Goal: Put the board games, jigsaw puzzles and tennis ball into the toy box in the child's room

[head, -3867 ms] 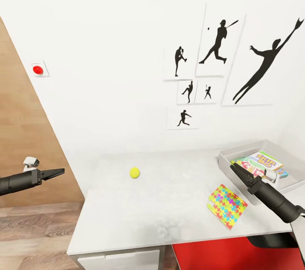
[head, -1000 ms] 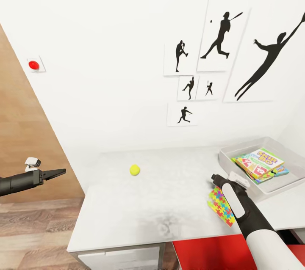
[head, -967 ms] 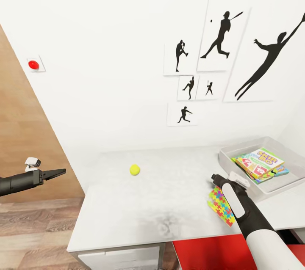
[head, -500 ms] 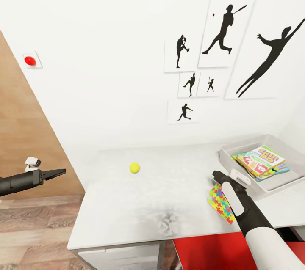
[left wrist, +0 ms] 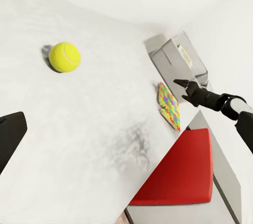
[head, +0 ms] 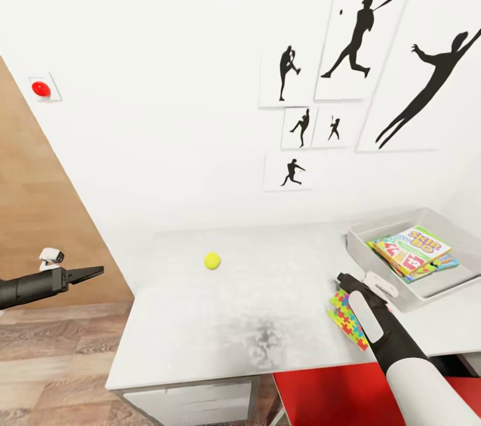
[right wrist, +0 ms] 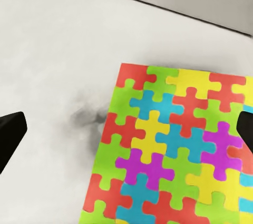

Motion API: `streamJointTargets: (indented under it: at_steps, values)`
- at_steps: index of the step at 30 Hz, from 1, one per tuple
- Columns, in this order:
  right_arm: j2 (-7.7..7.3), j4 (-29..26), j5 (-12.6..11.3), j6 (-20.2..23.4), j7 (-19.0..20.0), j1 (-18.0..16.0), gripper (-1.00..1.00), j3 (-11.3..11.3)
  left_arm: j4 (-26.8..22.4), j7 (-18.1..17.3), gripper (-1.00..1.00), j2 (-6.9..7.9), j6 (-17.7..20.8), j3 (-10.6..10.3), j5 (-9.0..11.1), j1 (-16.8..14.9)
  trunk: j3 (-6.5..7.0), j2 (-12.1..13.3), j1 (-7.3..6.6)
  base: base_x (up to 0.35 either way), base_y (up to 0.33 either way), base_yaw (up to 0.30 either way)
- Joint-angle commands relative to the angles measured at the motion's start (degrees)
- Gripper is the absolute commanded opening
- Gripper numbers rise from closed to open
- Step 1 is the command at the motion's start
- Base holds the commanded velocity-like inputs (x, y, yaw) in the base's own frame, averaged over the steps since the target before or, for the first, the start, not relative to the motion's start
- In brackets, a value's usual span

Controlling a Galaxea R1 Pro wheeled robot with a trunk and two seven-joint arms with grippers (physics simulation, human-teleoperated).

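R gripper (head: 342, 281) hung jaws wide right above jigsaw puzzle (head: 349, 319), just beside toy box (head: 401, 292); nearer arm.

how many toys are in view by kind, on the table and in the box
Yellow-green tennis ball: 1
Multicoloured flat jigsaw puzzle: 1
Colourful board game boxes stacked in the grey toy box: at least 2, top one; the stack hides any more
Total: at least 4

I am in a child's room: sport silhouette pics (head: 347, 89) on wall, toys on desk (head: 267, 319).
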Motion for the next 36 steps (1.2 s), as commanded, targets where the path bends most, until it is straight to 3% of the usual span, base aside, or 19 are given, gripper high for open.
streamJointTargets:
  at_steps: [1,24,32,36]
  values:
    - [-0.02,-0.1,-0.3,0.3,-0.3,-0.1,1.0,0.0,0.0,-0.2,1.0,0.01,0.6,0.0,0.0,0.0,-0.22,-0.1,0.03,0.0,0.0,0.0]
    - [-0.12,0.8,0.0,0.7,-0.6,-5.0,1.0,0.5,0.0,-0.2,1.0,0.01,0.6,0.0,-0.1,0.0,-2.08,-0.1,0.03,0.0,0.0,0.0]
    - [-0.06,1.0,5.6,0.7,-0.7,-5.3,1.0,0.1,0.0,-0.2,1.0,0.01,0.6,0.0,-0.1,0.0,-2.14,-0.1,0.03,0.0,0.0,0.0]
    - [-0.1,1.0,6.5,0.7,-0.7,-5.3,1.0,-0.1,0.0,-0.2,1.0,0.01,0.6,0.0,-0.1,0.0,-2.27,-0.1,0.03,0.0,0.0,0.0]
